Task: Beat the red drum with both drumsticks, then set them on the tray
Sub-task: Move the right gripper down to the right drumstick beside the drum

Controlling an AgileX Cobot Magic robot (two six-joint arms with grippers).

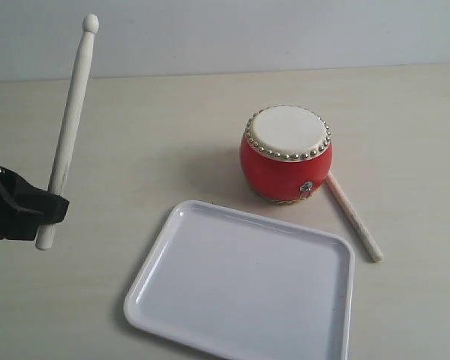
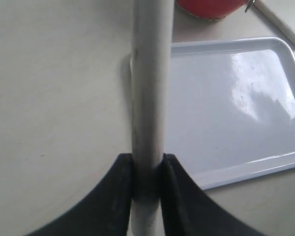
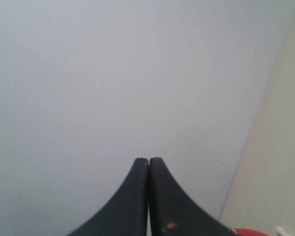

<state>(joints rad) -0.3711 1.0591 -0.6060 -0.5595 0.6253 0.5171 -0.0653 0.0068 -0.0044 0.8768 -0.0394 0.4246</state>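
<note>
1. Your left gripper is clamped on one stick close to its butt, near the table's left edge and well apart from the drum.
2. That stick stands almost upright. Its long axis rises from the butt below the jaws to the rounded tip, which leans toward the far edge.
3. Your right gripper has its jaws pressed together on nothing and faces the wall.
4. The second stick lies flat toward the right edge, touching the drum's base. Its visible end slants toward the near right corner, and the other end is hidden behind the drum.
5. Fetching it looks like the next job. Open wide, come down across its long axis on the part clear of the drum, and grip near the visible end.
6. The tray lies by the near edge, just in front of the drum.
</note>
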